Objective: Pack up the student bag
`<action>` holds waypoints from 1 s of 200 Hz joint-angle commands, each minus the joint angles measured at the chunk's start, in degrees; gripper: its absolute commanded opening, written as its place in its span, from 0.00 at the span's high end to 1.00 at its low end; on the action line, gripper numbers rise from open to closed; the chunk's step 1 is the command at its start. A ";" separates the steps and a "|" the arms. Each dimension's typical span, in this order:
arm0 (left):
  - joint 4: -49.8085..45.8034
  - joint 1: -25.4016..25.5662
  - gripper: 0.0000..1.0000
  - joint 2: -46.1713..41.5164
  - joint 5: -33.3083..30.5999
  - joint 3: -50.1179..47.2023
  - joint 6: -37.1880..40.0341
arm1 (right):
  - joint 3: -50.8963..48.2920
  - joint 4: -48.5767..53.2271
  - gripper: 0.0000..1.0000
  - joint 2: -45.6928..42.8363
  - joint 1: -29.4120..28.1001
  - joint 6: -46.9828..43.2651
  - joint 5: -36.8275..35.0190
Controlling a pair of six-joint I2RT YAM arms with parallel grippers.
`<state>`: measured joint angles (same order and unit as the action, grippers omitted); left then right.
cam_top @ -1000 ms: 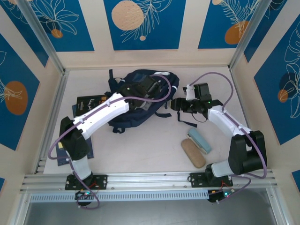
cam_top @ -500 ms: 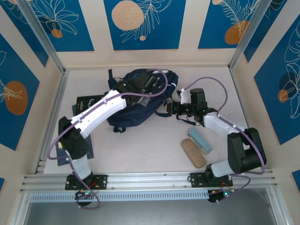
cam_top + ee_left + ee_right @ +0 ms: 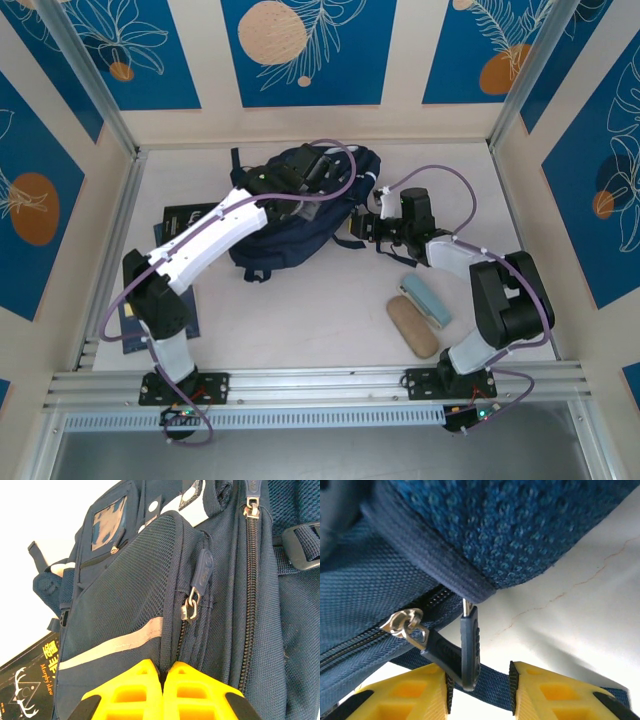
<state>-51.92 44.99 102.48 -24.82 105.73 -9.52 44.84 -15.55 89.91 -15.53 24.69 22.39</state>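
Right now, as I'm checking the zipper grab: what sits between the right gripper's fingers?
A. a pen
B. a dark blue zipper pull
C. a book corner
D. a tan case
B: in the right wrist view the zipper pull on the student bag hangs inside the open right gripper.

**Student bag, overhead and close views.** The large navy-blue woven-fabric backpack (image 3: 290,245) lies on its side on the pale table (image 3: 330,320), at the far middle, with dark straps trailing off its near-left and far-left edges. The front carries a navy mesh pocket (image 3: 130,580), crossed by a pale stripe (image 3: 115,645), with a clear rectangular window (image 3: 107,520) above it. A metal zip slider with a navy rubber pull tab (image 3: 202,575) sits beside the mesh. The long zip (image 3: 250,580) is closed along its visible length. At the padded edge a second rubber pull tab (image 3: 469,650) hangs just above the table.
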 commanded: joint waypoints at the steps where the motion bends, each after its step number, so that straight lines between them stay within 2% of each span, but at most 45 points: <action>1: 3.14 -0.70 1.00 -0.35 -1.20 4.03 -1.60 | 0.12 -3.60 0.63 0.97 -0.09 1.13 1.40; 15: 3.14 -0.76 1.00 -0.09 -1.15 4.13 -1.55 | -0.02 -4.31 0.65 0.83 -0.04 0.96 1.78; 31: 3.06 -0.78 1.00 0.17 -1.28 4.22 -1.53 | -0.10 -4.16 0.71 0.24 -0.09 -0.03 0.72; 61: 3.05 -0.96 1.00 0.19 -1.39 4.22 -1.69 | 0.35 -0.82 0.91 -0.76 0.07 -4.07 -0.03; 104: 4.17 -1.14 1.00 2.68 -0.23 6.04 -3.59 | -3.17 2.10 0.95 -4.85 -0.83 -7.35 1.95; 141: 5.07 -1.14 1.00 5.15 1.16 6.50 -5.67 | -4.94 5.80 0.94 -7.94 -4.01 -11.20 4.48; 168: 4.64 -1.12 1.00 5.67 0.54 6.35 -6.43 | -5.78 7.42 0.90 -9.42 -4.59 -11.72 2.68; 180: 4.43 -1.18 1.00 5.48 0.30 6.10 -6.32 | -6.27 7.76 0.85 -10.33 -4.07 -10.73 -0.23; 200: 4.41 -1.21 1.00 4.56 0.13 5.42 -5.75 | -6.70 7.82 0.69 -11.95 -1.42 -7.24 -1.76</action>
<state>-52.27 44.84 107.92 -22.02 109.40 -13.61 39.11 -8.88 81.36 -18.76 15.86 21.21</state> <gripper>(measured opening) 0.042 0.232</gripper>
